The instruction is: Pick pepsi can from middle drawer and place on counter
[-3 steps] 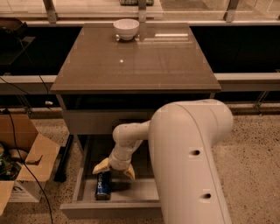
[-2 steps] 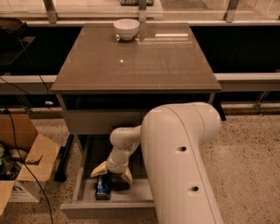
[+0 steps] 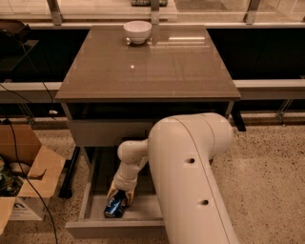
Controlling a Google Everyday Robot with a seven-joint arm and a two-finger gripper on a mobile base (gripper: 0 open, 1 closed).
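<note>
We see a speckled terrazzo floor (image 3: 271,157), pale with dark flecks, under warm, dim light. A grey cabinet (image 3: 107,132) stands in the middle on dark legs (image 3: 69,172). Behind it a pale ledge (image 3: 271,87) runs across the room, with dark panels (image 3: 257,52) above it and metal posts (image 3: 54,11) rising at the top edge. At the left an open cardboard box (image 3: 33,162) sits on the floor, and black cables (image 3: 20,147) trail past it.

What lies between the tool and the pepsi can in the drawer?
Nothing shows between them. In the camera view, the tool is down in the middle drawer, right at the upper end of the pepsi can.
</note>
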